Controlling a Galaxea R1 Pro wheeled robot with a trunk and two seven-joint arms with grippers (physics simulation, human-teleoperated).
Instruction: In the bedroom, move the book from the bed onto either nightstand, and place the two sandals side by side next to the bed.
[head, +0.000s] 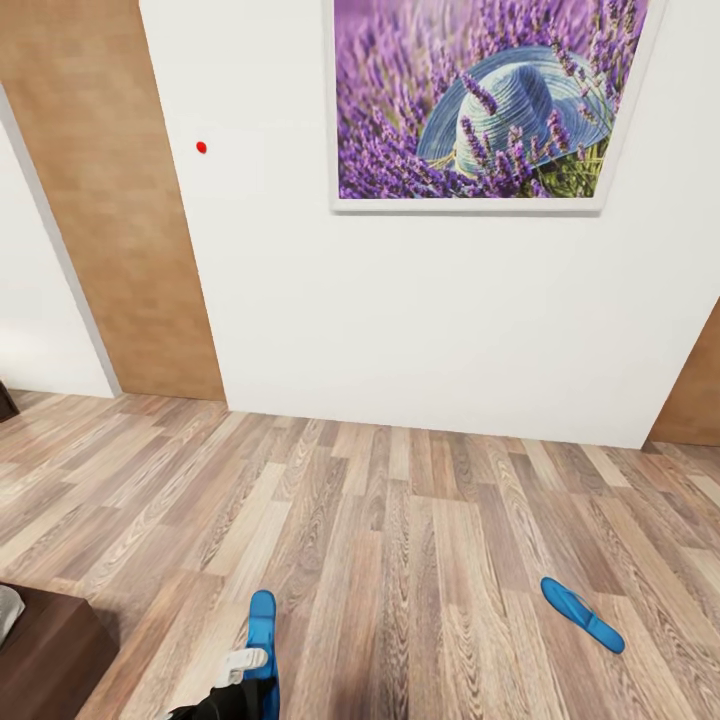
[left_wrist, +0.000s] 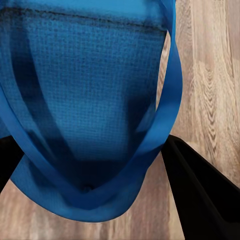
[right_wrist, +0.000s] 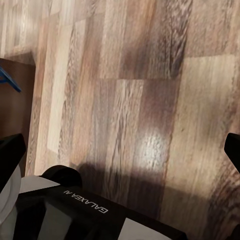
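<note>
Wood-plank floor (head: 420, 560) below a white wall: left end effector (left_wrist: 100, 200) grips 1 blue sandal (head: 262, 620); the second sandal (head: 582, 614) lies well apart. Right end effector (right_wrist: 120, 155) spread wide.

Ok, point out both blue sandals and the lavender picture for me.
Held sandal (left_wrist: 95, 100): left wrist view, on its blue footbed.
Loose sandal (head: 582, 614): head view, on its sole, lying on the floor.
Lavender picture (head: 400, 110): head view, on the purple flowers left of the hat.
</note>
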